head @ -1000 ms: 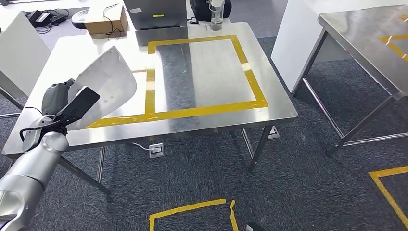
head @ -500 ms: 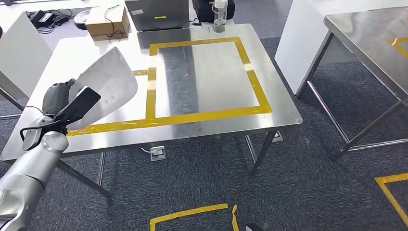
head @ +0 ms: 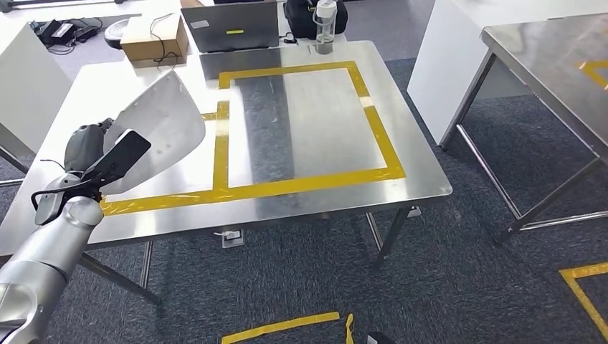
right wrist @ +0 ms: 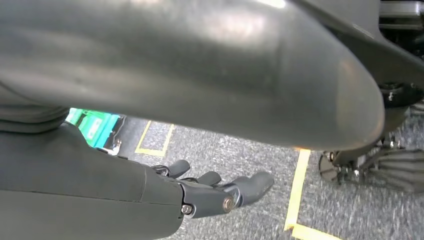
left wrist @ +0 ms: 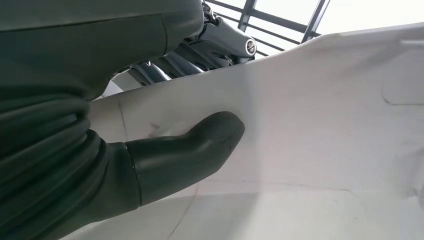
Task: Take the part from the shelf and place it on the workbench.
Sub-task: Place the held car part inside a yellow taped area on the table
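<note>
I am holding the part [head: 158, 129], a pale curved panel, in my left hand [head: 86, 147], with my thumb [left wrist: 200, 140] pressing flat against its inner face and my fingers wrapping behind it, so the wide shell is staying upright and tilted rather than drooping. I am carrying it raised above the near left corner of the workbench [head: 423, 179], not touching the steel, which I judge keeps its edge from scraping before I am over the spot. The yellow tape outline [head: 301, 183] is marking the likely landing zone, just beside the part. My right hand [right wrist: 215, 192] is hanging low over the carpet with nothing in it, fingers loosely extended, out of the way because 1 hand is enough here.
</note>
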`<state>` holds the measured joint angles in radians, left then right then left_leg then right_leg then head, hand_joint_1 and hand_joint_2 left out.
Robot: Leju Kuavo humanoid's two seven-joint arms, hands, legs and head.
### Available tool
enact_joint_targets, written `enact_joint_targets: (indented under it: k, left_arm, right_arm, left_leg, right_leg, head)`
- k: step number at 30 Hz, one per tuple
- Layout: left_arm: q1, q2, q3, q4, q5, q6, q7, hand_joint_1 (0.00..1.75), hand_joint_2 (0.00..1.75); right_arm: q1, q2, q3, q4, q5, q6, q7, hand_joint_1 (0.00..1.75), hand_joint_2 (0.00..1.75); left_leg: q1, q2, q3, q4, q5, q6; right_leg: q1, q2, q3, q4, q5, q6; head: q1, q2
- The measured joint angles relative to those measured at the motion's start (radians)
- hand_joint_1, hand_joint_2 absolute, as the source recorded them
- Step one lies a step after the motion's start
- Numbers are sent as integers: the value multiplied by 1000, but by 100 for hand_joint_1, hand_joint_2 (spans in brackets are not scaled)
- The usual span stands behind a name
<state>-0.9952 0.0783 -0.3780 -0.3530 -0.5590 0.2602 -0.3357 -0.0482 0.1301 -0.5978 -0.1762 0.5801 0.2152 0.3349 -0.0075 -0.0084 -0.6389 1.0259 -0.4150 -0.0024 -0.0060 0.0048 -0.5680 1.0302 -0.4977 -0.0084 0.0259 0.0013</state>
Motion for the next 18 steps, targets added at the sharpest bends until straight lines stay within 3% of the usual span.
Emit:
enact_joint_targets:
  k: [3, 6, 7, 8, 9, 11, 12, 14, 18]
  left_arm:
    - [-2, 1, 0, -3, -1, 0, 0, 175, 175]
    - [-1, -1, 0, -4, -3, 0, 0, 175, 175]
    - [1, -2, 0, -4, -4, 0, 0, 175, 175]
    - [4, -2, 0, -4, -5, 0, 0, 175, 175]
    - [6, -3, 0, -4, -5, 0, 0, 175, 175]
    - [6, -3, 0, -4, -5, 0, 0, 175, 175]
    - [4, -3, 0, -4, -5, 0, 1, 175, 175]
    - [2, -3, 0, -4, -5, 0, 1, 175, 175]
    - [7, 7, 1, -9, -6, 0, -6, 175, 175]
  right_arm:
    - [-1, 0, 0, 0, 2, 0, 2, 0, 0]
    - [0, 0, 0, 0, 4, 0, 3, 0, 0]
    - [0, 0, 0, 0, 4, 0, 3, 0, 0]
    - [1, 0, 0, 0, 5, 0, 3, 0, 0]
    - [2, 0, 0, 0, 6, 0, 3, 0, 0]
    - [2, 0, 0, 0, 6, -1, 3, 0, 0]
    - [2, 0, 0, 0, 6, -1, 3, 0, 0]
    - [1, 0, 0, 0, 8, -1, 2, 0, 0]
    - [1, 0, 0, 0, 22, -1, 4, 0, 0]
  left_leg:
    - [6, -1, 13, -13, -3, 14]
    - [7, 0, 25, -15, -14, 25]
    - [7, 0, 29, -14, -19, 26]
    - [8, -1, 33, -13, -24, 24]
    - [9, -1, 40, -10, -31, 22]
    - [12, -2, 52, -2, -48, 13]
    - [11, -2, 55, 3, -56, 6]
    - [9, -4, 55, 7, -64, -6]
    - [12, -3, 49, 31, -85, -30]
  right_leg:
    - [-1, -1, -15, 36, -24, 15]
    - [-3, -1, -120, 219, -89, 23]
    - [-4, -1, -154, 267, -95, 26]
    - [-5, -1, -173, 281, -81, 28]
    - [-7, -1, -172, 254, -48, 30]
    - [-12, -3, -127, 126, 36, 33]
    - [-13, -3, -102, 67, 58, 31]
    - [-10, -3, -80, 20, 59, 21]
    - [-9, -2, -62, 10, 49, -10]
  head:
    - [2, 0]
    - [3, 0]
    - [3, 0]
    - [3, 0]
    - [3, 0]
    - [3, 0]
    - [3, 0]
    - [3, 0]
    - [1, 0]
